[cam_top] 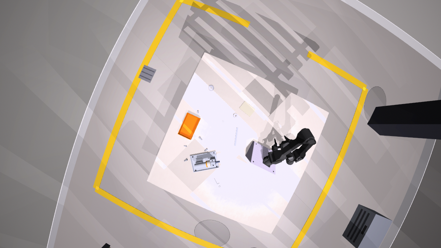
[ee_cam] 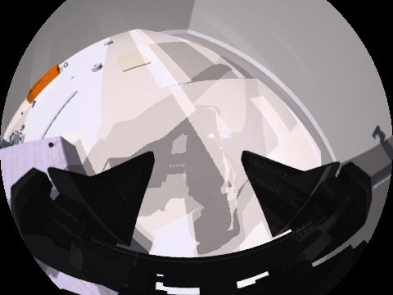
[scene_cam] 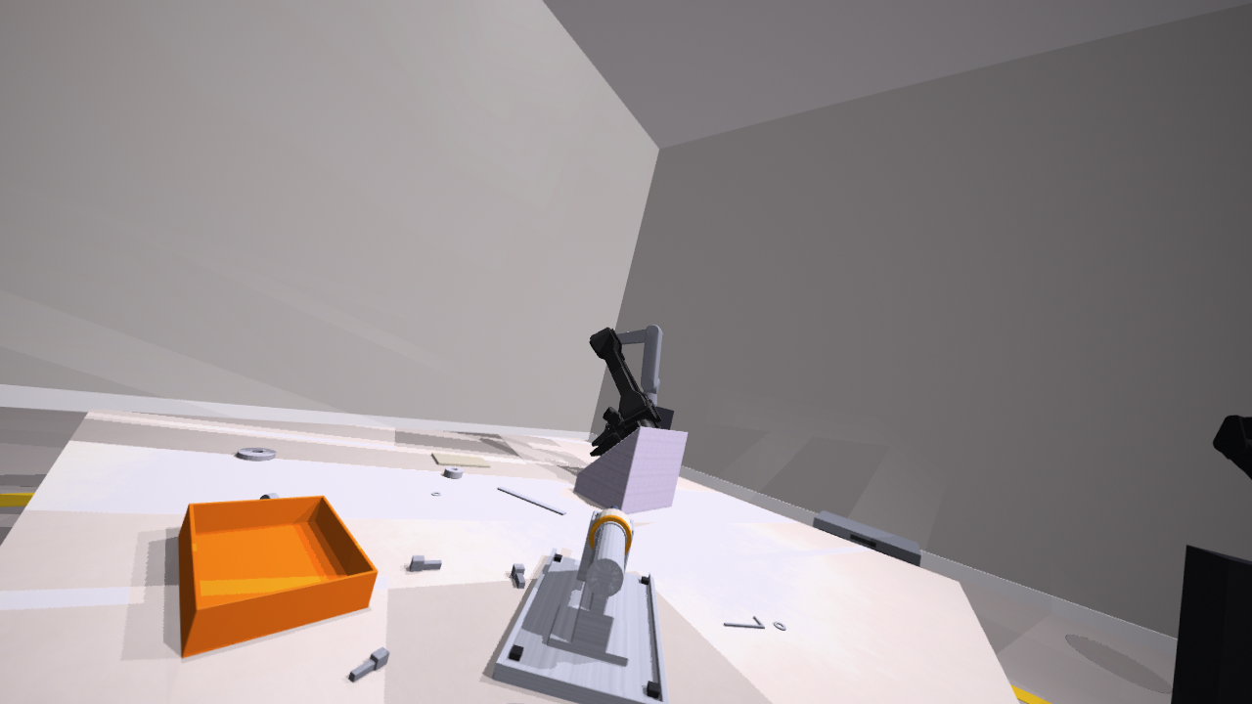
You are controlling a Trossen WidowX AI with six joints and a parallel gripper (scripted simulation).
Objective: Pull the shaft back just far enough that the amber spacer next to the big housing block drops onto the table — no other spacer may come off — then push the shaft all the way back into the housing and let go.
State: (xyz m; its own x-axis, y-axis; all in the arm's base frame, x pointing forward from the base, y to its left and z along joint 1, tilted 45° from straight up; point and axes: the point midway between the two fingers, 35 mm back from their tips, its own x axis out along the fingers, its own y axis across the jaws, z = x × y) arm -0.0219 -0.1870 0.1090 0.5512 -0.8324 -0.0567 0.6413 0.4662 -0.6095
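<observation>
The grey fixture plate (cam_top: 197,169) (scene_cam: 525,632) lies on the table. A thick grey shaft (cam_top: 200,164) (scene_cam: 603,578) lies horizontally above it. One amber ring (cam_top: 206,164) (scene_cam: 628,535) is around the shaft, with a pale part directly beyond it. The housing block and any other spacers cannot be told apart clearly. No amber ring shows loose on the table. My gripper (cam_top: 280,139) (scene_cam: 594,448) (ee_cam: 199,156) is open and empty, well away from the fixture, near the arm's pale purple base block. In the wrist view only table and shadow show between the fingers.
The pale purple block (cam_top: 260,157) (scene_cam: 656,468) (ee_cam: 30,156) stands under the arm. An orange bin (cam_top: 189,124) (scene_cam: 280,617) (ee_cam: 44,83) stands near the fixture. Several bolts, some washers, a thin rod (cam_top: 236,136) (scene_cam: 530,500) and a hex key (scene_cam: 743,625) lie about.
</observation>
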